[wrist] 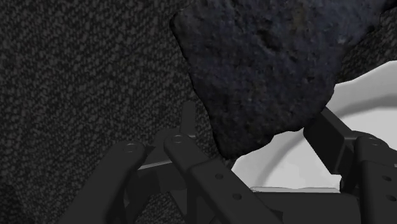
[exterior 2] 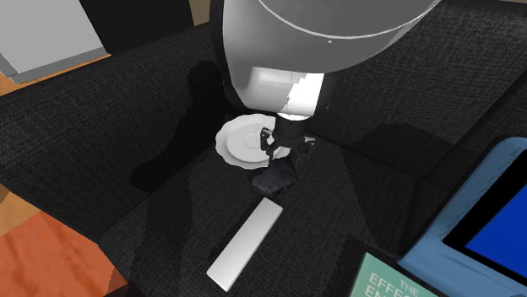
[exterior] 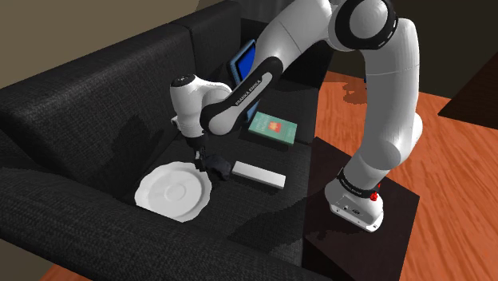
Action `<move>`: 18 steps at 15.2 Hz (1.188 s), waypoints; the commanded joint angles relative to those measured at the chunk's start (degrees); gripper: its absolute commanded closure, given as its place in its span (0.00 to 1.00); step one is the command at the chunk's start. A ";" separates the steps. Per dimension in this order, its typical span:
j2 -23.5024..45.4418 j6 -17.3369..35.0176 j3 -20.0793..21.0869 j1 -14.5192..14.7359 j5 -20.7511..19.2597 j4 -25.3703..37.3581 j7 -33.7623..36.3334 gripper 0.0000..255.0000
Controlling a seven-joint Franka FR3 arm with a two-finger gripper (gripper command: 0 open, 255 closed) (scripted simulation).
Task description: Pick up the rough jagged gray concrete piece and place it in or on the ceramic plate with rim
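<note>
A rough, dark grey concrete piece (wrist: 261,70) lies on the black sofa seat (exterior: 96,128), right beside the rim of a white plate (exterior: 174,191). My black gripper (wrist: 254,121) reaches down over it, and its two fingers are open, not yet clasping the piece. In the shoulder view the gripper (exterior: 209,162) stands just right of the plate with the piece (exterior: 218,168) at its tips. The second exterior view has the piece (exterior 2: 274,179) on the cushion below the gripper (exterior 2: 283,152), with the plate (exterior 2: 241,139) behind it.
A flat white bar (exterior: 259,174) lies on the seat right of the piece. Further back are a teal book (exterior: 273,128) and a blue tablet (exterior: 243,60) leaning on the backrest. The dark stand (exterior: 359,231) sits on an orange wooden floor (exterior: 463,191).
</note>
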 commanded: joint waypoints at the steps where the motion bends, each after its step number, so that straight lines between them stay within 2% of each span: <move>1: 0.01 -0.02 -0.01 -0.01 0.00 -0.01 -0.01 1.00; 18: -9.32 -9.06 5.84 -4.53 7.99 1.56 -4.78 1.00</move>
